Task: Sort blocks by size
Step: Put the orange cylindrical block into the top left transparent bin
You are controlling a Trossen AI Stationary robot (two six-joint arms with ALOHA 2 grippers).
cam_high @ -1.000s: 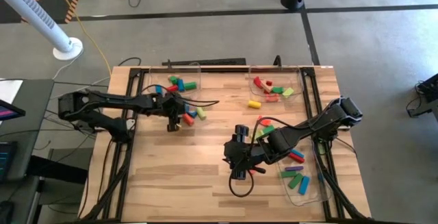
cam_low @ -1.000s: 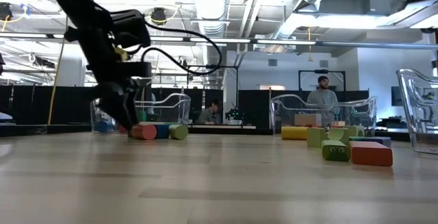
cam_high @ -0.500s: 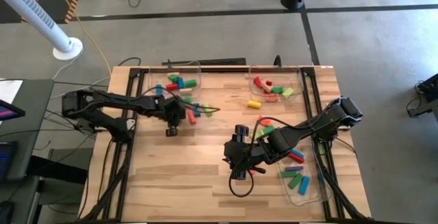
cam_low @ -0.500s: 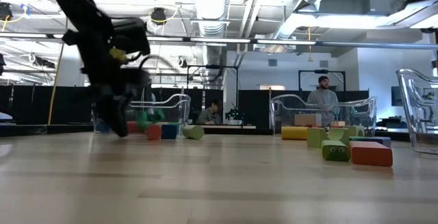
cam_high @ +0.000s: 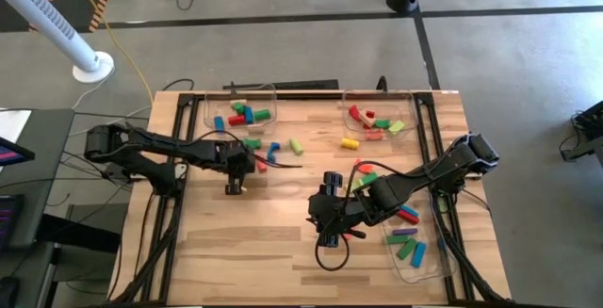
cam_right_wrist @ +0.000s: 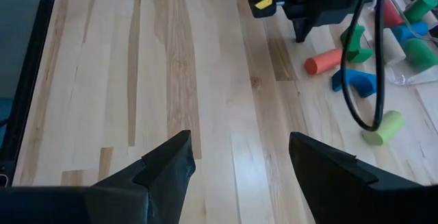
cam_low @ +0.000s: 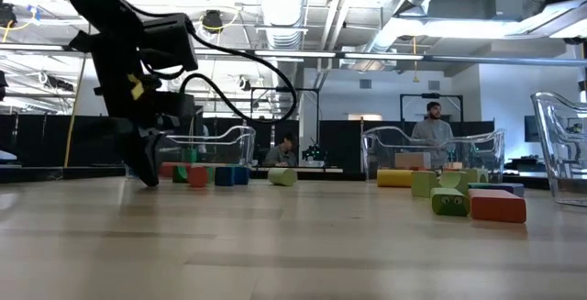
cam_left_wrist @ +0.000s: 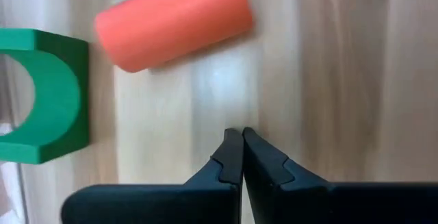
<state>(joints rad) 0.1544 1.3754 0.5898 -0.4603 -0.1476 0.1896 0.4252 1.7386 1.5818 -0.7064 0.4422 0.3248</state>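
The blocks [cam_high: 268, 150] are judged light, stiff and smooth, the round ones apt to roll on the wooden surface [cam_high: 283, 223], so the red cylinder [cam_left_wrist: 174, 21] is best taken across its short width at mid-length. Loose blocks are scattered beside the left tray [cam_high: 241, 112], others lie by the far tray and in the right one, and the left gripper [cam_left_wrist: 241, 157] is seen clenched and empty just short of the cylinder, while the right gripper [cam_right_wrist: 239, 157] is held released over bare wood. Compared with a second ago, the left gripper has shifted toward the near edge of the table and the blocks are spread farther apart, a pale green cylinder [cam_high: 296, 145] now lying off on its own.
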